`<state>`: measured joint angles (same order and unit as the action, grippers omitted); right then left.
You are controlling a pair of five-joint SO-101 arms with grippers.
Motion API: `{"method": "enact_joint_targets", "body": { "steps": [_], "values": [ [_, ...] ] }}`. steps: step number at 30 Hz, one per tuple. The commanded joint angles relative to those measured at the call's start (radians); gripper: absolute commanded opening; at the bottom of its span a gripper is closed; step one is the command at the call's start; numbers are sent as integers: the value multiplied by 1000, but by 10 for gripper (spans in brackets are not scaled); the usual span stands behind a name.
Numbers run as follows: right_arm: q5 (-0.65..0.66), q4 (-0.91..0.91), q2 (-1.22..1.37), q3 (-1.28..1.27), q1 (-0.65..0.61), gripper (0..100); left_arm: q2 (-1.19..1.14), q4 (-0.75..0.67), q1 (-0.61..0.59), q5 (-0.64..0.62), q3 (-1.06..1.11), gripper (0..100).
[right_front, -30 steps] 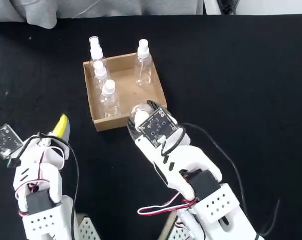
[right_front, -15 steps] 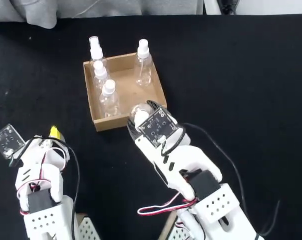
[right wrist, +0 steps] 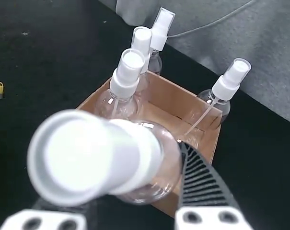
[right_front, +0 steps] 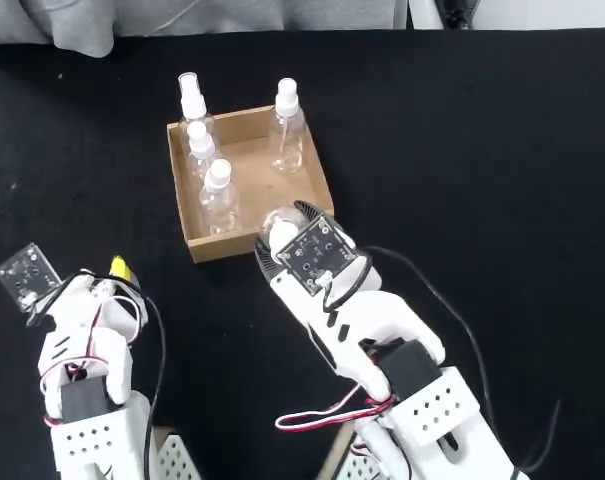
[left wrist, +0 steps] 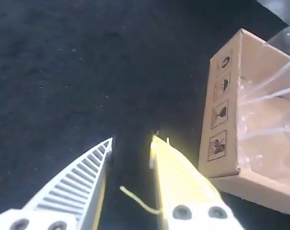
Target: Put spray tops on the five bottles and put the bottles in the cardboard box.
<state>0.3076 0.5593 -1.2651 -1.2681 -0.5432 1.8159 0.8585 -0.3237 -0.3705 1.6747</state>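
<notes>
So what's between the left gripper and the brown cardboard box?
Just bare black tabletop between the left gripper and brown cardboard box, per the left wrist view.

Table (right_front: 502, 150): black matte top. Cardboard box (right_front: 244, 242): open-topped, set flat on the top, left of centre and toward the far side. Spray bottle (right_front: 192, 98): upright, touching the box's far left corner, apparently standing inside its wall. Grey cloth (right_front: 82, 20): bunched along the far edge.

I'm white plastic with black motors (right_front: 412, 368) and red-and-white cables (right_front: 322, 415). My left fingers (left wrist: 183, 187) are ribbed, one yellow, one white.
</notes>
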Motion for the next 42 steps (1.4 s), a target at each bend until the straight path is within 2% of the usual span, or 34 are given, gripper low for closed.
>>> {"method": "enact_joint_targets", "body": {
  "steps": [1,12,25,29,31,36,42],
  "values": [
    [-3,-26,-22,44,28,89,8,6,25,61,25,112],
    [-2,-26,-21,42,28,89,5,8,24,198,25,112],
    [-8,-28,-21,58,66,89,5,252,16,201,25,113],
    [-8,-18,-16,73,66,89,5,269,16,201,25,113],
    [-5,-18,12,79,66,89,5,276,16,201,25,113],
    [-8,-18,173,145,68,89,6,416,16,201,25,114],
    [-17,-28,372,245,126,89,6,410,16,201,25,113]
  ]
}}
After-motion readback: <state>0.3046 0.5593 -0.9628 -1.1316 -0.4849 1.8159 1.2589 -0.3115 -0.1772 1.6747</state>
